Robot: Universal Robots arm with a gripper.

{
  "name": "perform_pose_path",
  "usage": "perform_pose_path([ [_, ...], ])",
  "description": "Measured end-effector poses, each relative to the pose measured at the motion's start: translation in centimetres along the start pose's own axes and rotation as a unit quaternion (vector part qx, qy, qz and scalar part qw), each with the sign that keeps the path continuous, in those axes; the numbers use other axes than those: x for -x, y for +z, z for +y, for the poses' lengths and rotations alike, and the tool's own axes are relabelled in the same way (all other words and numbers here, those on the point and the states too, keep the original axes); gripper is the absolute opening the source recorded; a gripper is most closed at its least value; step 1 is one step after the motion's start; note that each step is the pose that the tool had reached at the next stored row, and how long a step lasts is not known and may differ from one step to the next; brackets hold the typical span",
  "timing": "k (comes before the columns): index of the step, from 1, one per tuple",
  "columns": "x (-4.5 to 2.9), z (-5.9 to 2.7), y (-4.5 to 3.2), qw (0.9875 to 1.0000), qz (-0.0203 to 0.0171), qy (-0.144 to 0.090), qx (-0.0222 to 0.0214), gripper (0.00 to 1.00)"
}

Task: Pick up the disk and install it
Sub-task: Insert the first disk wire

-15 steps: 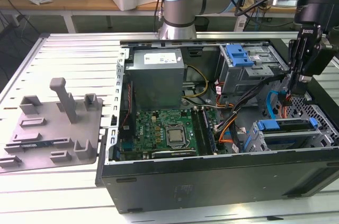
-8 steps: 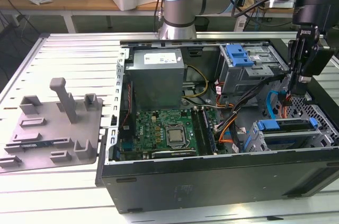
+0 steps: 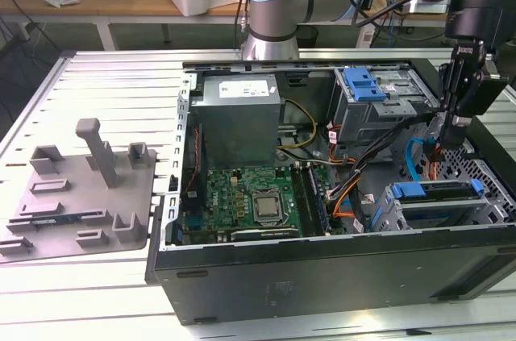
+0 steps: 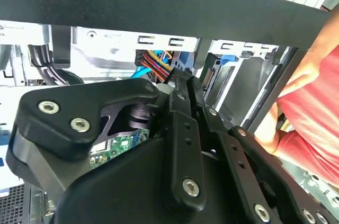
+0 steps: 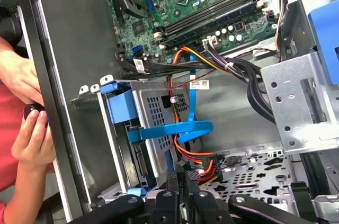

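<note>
On the ribbed aluminium table (image 3: 105, 75), an open black metal computer tower (image 3: 322, 276) lying on its side. Just beside it, toward the exterior view's left, a grey moulded plastic fixture (image 3: 81, 188) with upright posts.

Inside the tower, toward the exterior view's left: a green motherboard (image 3: 242, 204) with a square silver processor socket, next to a grey boxy power supply (image 3: 238, 111). Toward the exterior view's right: a blue plastic caddy (image 3: 364, 83) on the farther drive bay, and a nearer silver metal drive cage (image 3: 385, 214).

Seated in that nearer cage: the disk (image 3: 435, 191), a flat drive clipped in a blue plastic carrier frame. Mostly the blue frame edge on show, label side hidden.

Just behind the cage, the black robot gripper (image 3: 446, 141). Points down into the tower, close to the disk but not touching it. Jaws drawn close together, a thin slit between them in the first wrist view; most likely grips something small that can't be made out. Tips just beside a bundle of orange, red and black power wires (image 5: 201, 164), near a flat blue data cable (image 5: 175, 128) looping across the perforated cage wall.

Outside the tower's wall, a person's hand (image 5: 32, 134), curled round a small dark object, red clothing beside it.
</note>
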State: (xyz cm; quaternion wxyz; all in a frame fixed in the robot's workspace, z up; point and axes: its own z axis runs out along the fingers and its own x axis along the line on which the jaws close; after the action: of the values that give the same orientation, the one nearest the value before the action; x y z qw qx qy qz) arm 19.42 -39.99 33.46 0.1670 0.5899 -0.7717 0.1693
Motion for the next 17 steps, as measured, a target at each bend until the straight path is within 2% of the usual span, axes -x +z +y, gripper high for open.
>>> perform_pose_path([
  [5, -0.52, 0.39, 0.24, 1.0000, -0.0012, 0.000, -0.0003, 0.17],
  [6, -0.78, 0.50, 0.37, 1.0000, -0.0038, 0.000, -0.0002, 0.17],
  [7, -1.00, 0.53, 0.48, 1.0000, -0.0072, 0.000, 0.0002, 0.17],
  [9, -1.51, 0.47, 0.75, 0.9998, -0.0205, 0.000, 0.0026, 0.17],
  [10, -1.70, 0.43, 0.85, 0.9997, -0.0253, 0.000, 0.0035, 0.17],
  [11, -2.00, 0.36, 1.00, 0.9995, -0.0318, 0.000, 0.0050, 0.17],
  [13, -2.36, 0.27, 1.19, 0.9992, -0.0393, -0.001, 0.0067, 0.17],
  [14, -2.68, 0.20, 1.36, 0.9989, -0.0457, -0.001, 0.0081, 0.17],
  [17, -3.28, 0.07, 1.65, 0.9984, -0.0558, -0.001, 0.0103, 0.17],
])
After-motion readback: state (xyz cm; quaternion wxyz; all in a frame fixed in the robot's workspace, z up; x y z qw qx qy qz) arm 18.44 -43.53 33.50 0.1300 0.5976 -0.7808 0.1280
